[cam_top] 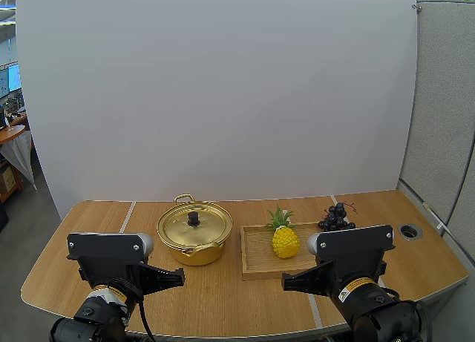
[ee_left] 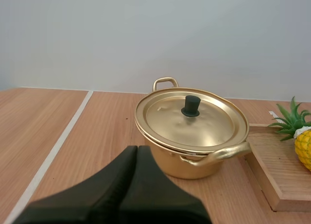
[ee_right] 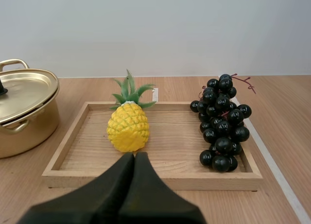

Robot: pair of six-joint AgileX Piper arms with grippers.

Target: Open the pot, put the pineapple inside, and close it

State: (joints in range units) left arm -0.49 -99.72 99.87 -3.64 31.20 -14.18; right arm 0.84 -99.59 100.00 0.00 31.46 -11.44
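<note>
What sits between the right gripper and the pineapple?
Only the tray's near rim and bare floor separate right gripper from pineapple, per the right wrist view.

A white backdrop (cam_top: 223,97) stands behind the wooden table (cam_top: 223,301).

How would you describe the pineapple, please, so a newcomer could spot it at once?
Find the wooden tray right of the gold pot. The pineapple stands upright on it: yellow with green leaves, unlike the dark grapes to its right.
</note>
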